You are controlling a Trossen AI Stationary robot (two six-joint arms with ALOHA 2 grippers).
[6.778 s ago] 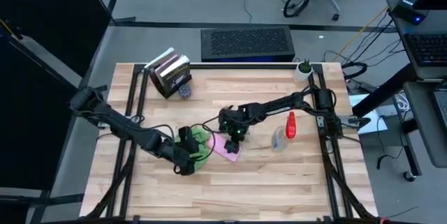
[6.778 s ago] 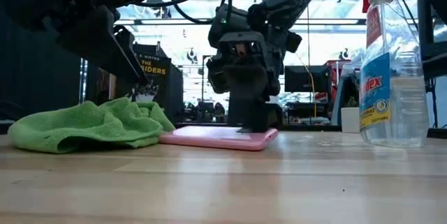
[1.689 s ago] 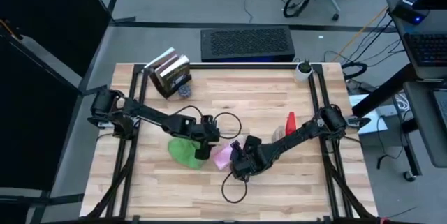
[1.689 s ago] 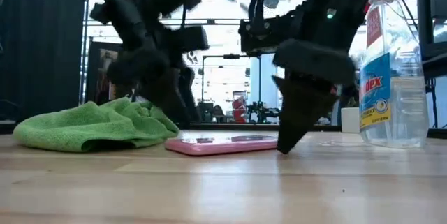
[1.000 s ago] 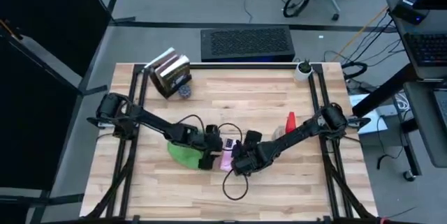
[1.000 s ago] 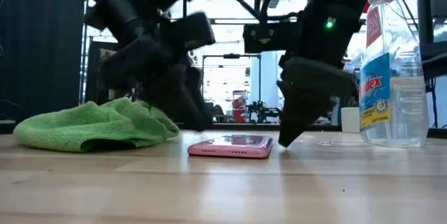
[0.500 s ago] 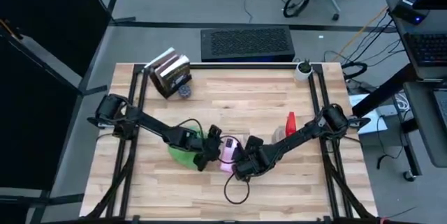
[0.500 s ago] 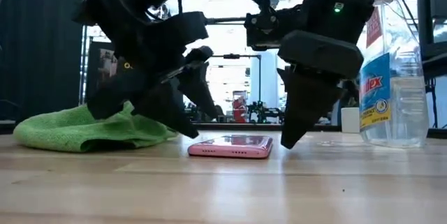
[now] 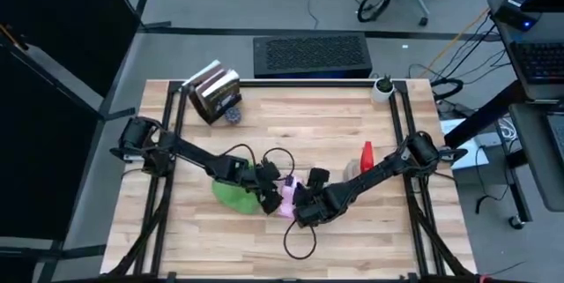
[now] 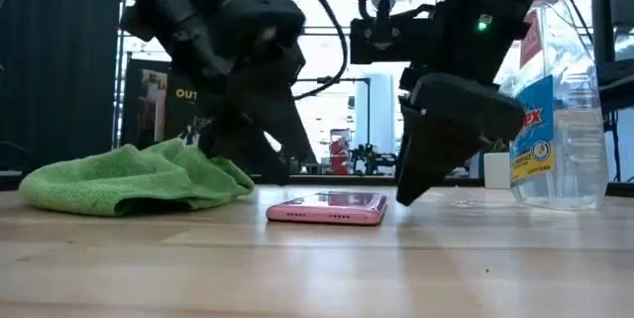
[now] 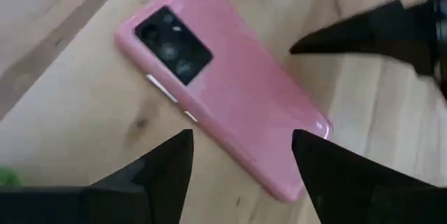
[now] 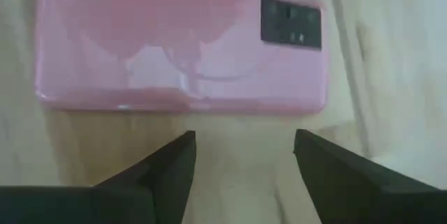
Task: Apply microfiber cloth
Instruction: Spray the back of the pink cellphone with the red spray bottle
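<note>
two open pincers, left pincer (image 11: 241, 158) and right pincer (image 12: 244, 158), angled down flanking pink phone (image 10: 327, 207)

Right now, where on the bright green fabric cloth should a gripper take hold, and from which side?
Probably from above, on the raised folds of the bright green microfiber cloth near the pink phone. It lies crumpled, and the open left gripper hovers nearest.

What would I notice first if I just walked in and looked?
Probably the pink phone, lying flat mid-table with its camera side up. The left gripper and the right gripper hover open on either side of it. Beside it, the bright green microfiber cloth lies bunched on the wood.
</note>
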